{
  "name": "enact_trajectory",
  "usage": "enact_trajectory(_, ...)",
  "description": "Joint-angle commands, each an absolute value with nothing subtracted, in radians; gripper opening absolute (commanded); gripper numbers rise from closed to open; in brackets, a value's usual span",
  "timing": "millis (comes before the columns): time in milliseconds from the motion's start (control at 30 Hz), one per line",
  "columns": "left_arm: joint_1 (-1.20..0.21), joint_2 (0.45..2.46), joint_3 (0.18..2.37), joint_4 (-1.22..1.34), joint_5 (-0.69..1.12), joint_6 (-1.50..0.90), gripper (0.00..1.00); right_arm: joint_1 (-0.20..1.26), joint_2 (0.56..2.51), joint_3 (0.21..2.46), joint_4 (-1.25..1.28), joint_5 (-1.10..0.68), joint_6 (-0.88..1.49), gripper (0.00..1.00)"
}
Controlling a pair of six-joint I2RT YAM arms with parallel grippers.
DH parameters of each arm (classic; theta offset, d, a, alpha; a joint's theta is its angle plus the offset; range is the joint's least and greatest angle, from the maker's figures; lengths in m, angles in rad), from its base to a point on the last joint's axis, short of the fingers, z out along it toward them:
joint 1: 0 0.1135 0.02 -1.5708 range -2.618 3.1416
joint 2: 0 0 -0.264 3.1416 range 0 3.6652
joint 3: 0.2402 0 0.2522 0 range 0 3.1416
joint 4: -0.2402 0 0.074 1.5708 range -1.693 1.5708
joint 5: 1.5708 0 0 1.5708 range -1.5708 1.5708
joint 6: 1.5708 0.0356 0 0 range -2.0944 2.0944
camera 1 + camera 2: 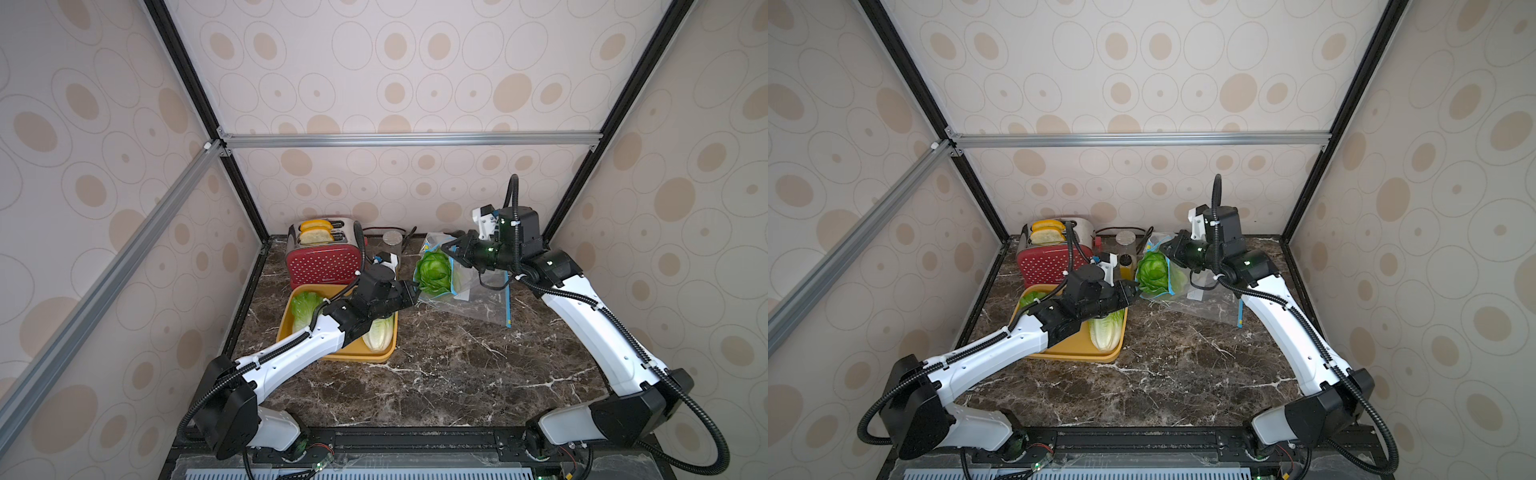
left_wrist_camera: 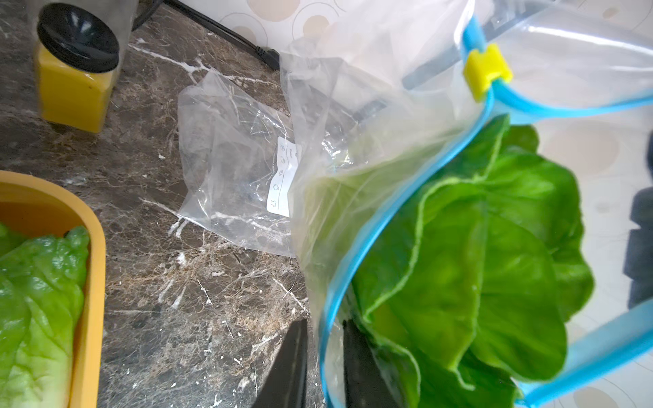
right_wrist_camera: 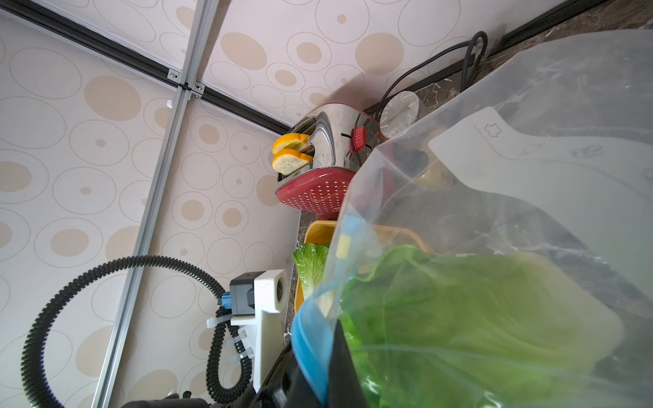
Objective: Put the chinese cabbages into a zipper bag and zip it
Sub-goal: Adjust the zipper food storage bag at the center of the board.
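The clear zipper bag [image 1: 482, 301] with a blue rim lies at the back right, its mouth lifted. One chinese cabbage [image 1: 434, 272] sits in the mouth, green leaves sticking out [image 2: 477, 265]. Two more chinese cabbages [image 1: 303, 307] [image 1: 378, 332] lie in the yellow tray [image 1: 353, 355]. My right gripper [image 1: 446, 249] is shut on the far side of the blue rim [image 3: 311, 353]. My left gripper [image 2: 323, 371] straddles the near rim, one finger inside the bag and one outside, with a narrow gap showing. The yellow slider [image 2: 486, 70] sits on the rim.
A red toaster [image 1: 324, 257] with two bread slices stands at the back left, behind the tray. A yellow jar with a black lid [image 2: 74, 88] and a lidded glass [image 1: 392, 243] stand between toaster and bag. A black cable runs along the back wall.
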State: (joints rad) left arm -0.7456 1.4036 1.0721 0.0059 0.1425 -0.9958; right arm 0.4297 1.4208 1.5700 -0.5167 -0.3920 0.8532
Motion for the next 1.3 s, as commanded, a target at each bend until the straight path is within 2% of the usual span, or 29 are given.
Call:
enact_trajectory(0, -0.761, 1.426, 1.124, 0.048, 0.102, -0.992, 0.16, 0.423, 1.384, 1.556, -0.469, -0.398, 0.887, 0.00)
enact_trajectory(233, -0.760, 1.409, 1.211, -0.064, 0.058, -0.902, 0.00, 0.386, 1.372, 1.554, -0.549, -0.388, 0.828, 0.00)
enact_trajectory(333, -0.758, 1.395, 1.335, -0.194, 0.063, -0.810, 0.00, 0.350, 1.379, 1.604, -0.688, -0.382, 0.719, 0.00)
enact_trajectory(467, -0.756, 1.419, 1.569, -0.382, 0.116, -0.695, 0.00, 0.347, 1.393, 1.650, -0.905, -0.222, 0.539, 0.00)
enact_trajectory(567, -0.753, 1.491, 1.706, -0.489, 0.134, -0.656, 0.00, 0.344, 1.395, 1.678, -0.965, -0.212, 0.507, 0.00)
enact_trajectory(667, -0.763, 1.561, 1.804, -0.512, 0.253, -0.678, 0.00, 0.344, 1.356, 1.679, -0.933, -0.231, 0.512, 0.00)
enact_trajectory(867, -0.776, 1.588, 1.797, -0.439, 0.293, -0.706, 0.00, 0.327, 1.331, 1.756, -0.989, -0.183, 0.485, 0.00)
enact_trajectory(1033, -0.776, 1.583, 1.686, -0.359, 0.314, -0.754, 0.00, 0.323, 1.338, 1.809, -1.063, -0.147, 0.462, 0.00)
enact_trajectory(1267, -0.776, 1.600, 1.536, -0.331, 0.299, -0.770, 0.00, 0.322, 1.324, 1.706, -1.043, -0.166, 0.465, 0.00)
